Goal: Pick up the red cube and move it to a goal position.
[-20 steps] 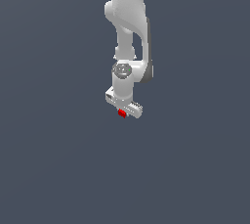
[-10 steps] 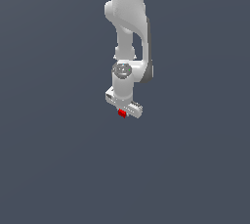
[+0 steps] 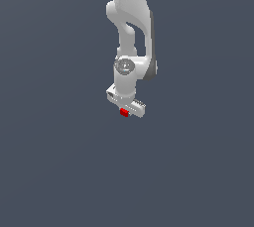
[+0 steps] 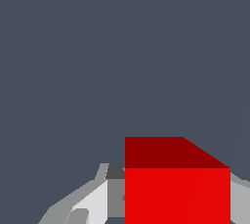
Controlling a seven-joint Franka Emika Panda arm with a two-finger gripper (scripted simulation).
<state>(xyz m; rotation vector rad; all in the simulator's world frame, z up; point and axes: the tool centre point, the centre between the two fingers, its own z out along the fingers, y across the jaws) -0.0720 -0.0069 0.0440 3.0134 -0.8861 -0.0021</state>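
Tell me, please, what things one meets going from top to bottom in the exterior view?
The robot arm → the round wrist joint → the gripper, white and crosswise → the red cube, at its lower edge; grey background below.

A slight lift; tool and red cube sit a little higher than in earlier pictures.

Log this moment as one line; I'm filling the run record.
phase: carry | gripper: shut on red cube | cube: between fingers | goal marker: none visible
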